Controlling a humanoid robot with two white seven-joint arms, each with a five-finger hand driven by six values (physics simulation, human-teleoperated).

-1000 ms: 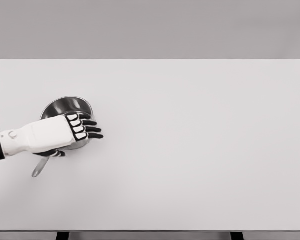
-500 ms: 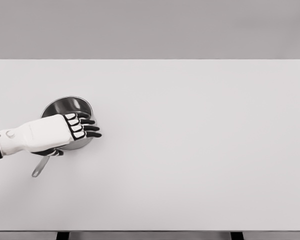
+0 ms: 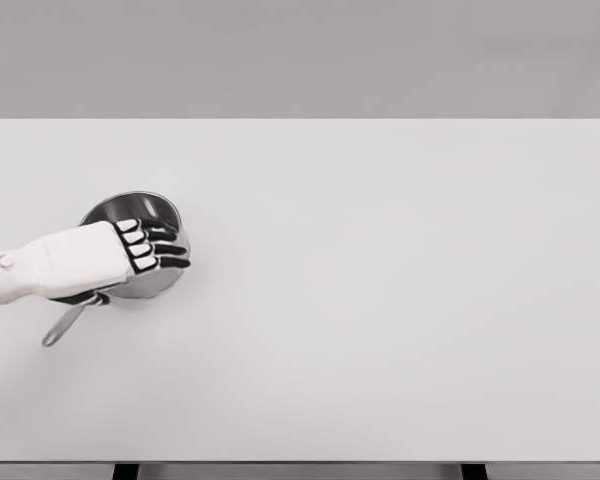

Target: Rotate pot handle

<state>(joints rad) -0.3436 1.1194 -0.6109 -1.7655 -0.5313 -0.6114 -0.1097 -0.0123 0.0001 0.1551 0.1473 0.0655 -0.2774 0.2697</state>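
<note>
White table [image 3: 380,300], wide and plain, filling most of the view under a grey wall. Resting directly on it near the left edge: one steel pot [image 3: 130,212], upright, with a slim handle [image 3: 62,326] pointing toward the lower left, low over the tabletop.

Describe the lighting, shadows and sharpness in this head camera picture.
Head view: flat, even light on the white table; only a faint shadow beside the pot; soft reflections inside its steel bowl; the left hand and handle slightly soft at the edges.
</note>
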